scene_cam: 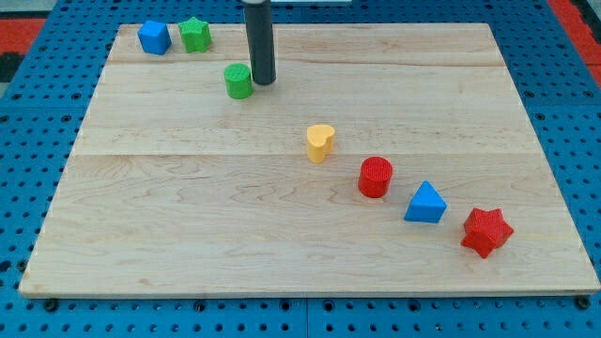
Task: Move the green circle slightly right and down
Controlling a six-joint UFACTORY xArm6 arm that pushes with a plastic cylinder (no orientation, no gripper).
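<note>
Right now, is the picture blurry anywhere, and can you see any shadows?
Camera view: sharp and evenly lit, no glare on the wooden board. Only small soft shadows hug the blocks, such as the red star. My tip sits just right of the green circle, both crisp.

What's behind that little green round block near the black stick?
Bare wooden board lies behind the green circle block; my tip stands just to its right. A green star block sits farther up-left. Nothing looks hidden.

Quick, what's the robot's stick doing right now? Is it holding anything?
My tip: no gripper, holds nothing; it sits right beside the green circle, on the view's right of it.
</note>
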